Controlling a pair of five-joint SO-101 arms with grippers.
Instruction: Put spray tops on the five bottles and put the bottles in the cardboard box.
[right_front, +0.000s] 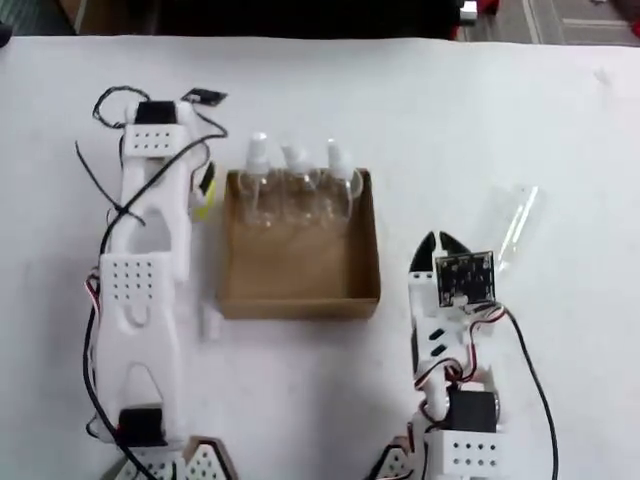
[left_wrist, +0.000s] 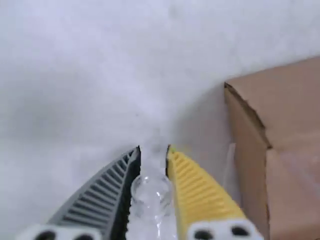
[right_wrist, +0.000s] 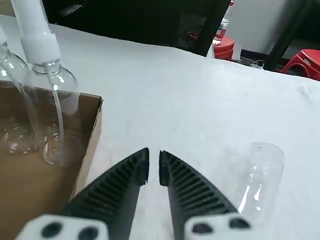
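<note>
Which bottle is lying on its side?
The capless clear bottle on the table, to the right of the cardboard box. The three bottles in the box stand upright with spray tops, and the left gripper holds a fourth bottle.

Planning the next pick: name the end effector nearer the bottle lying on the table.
Right. The right end effector is beside the lying bottle, between it and the cardboard box; the left end effector is at the box's opposite wall.

Three bottles crowd the box's far wall — its near half is open to me. Right of it, bare table as far as a lying bottle.
</note>
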